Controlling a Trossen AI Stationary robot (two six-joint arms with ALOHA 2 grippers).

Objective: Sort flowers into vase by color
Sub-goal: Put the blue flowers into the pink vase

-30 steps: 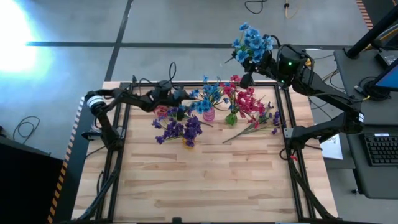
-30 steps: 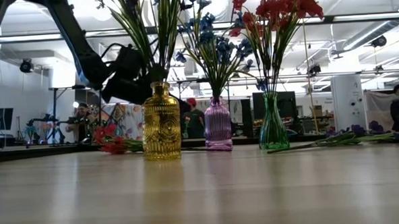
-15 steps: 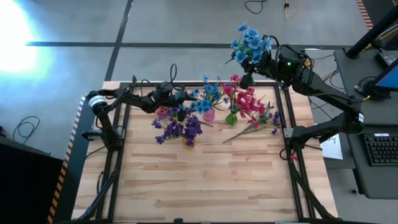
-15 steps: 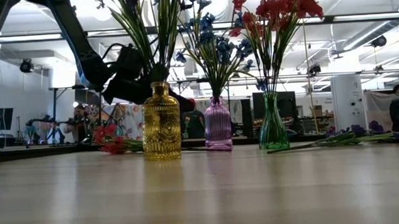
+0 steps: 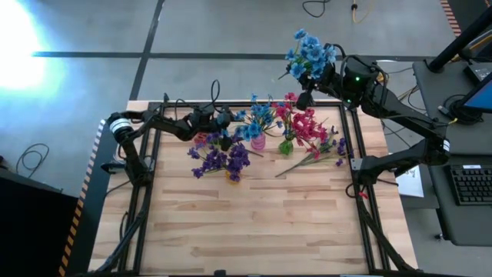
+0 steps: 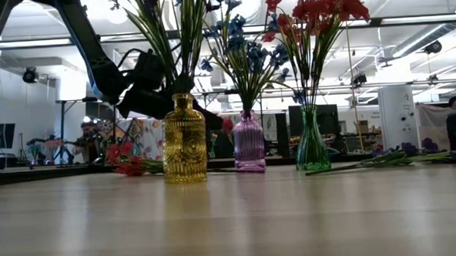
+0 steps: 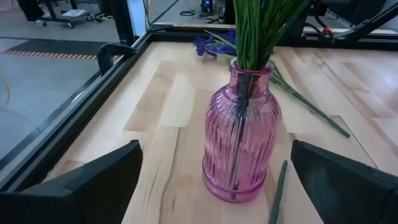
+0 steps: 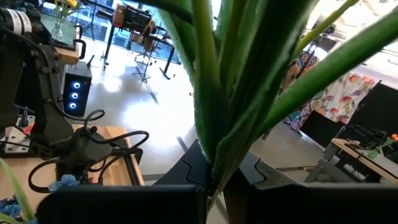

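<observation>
Sorting looks roughly two-thirds done, judging by the pink vase (image 5: 258, 142), which I'll use as the anchor for everything. Starting on the left: the left gripper (image 5: 224, 122) sits just left of the pink vase, down low, with its fingers spread wide apart and nothing between them. In its wrist view the pink vase stands right between the two fingers, blue flower stems (image 7: 258, 28) already in it. So my read is it just dropped a stem off and let go. A loose red-pink sprig (image 6: 125, 159) lies on the table left of the pink vase, near that gripper, but the vase is probably its next pickup.

The yellow vase (image 6: 184, 139) with the purple flowers (image 5: 223, 160) stands in front of the pink one and a bit left; the green vase (image 6: 312, 142) with the red-pink flowers (image 5: 304, 125) is just right of it.

Further right, a few purple sprigs (image 5: 319, 154) lie flat on the table (image 5: 254, 223).

Well beyond the pink vase and off to its right, the right gripper (image 5: 307, 96) is up high, clamped shut on a bunch of blue flowers (image 5: 310, 52). Next move for that arm, I'd guess: bring the bunch over the pink vase, stems down, and thread them into a neck that's already pretty crowded.
</observation>
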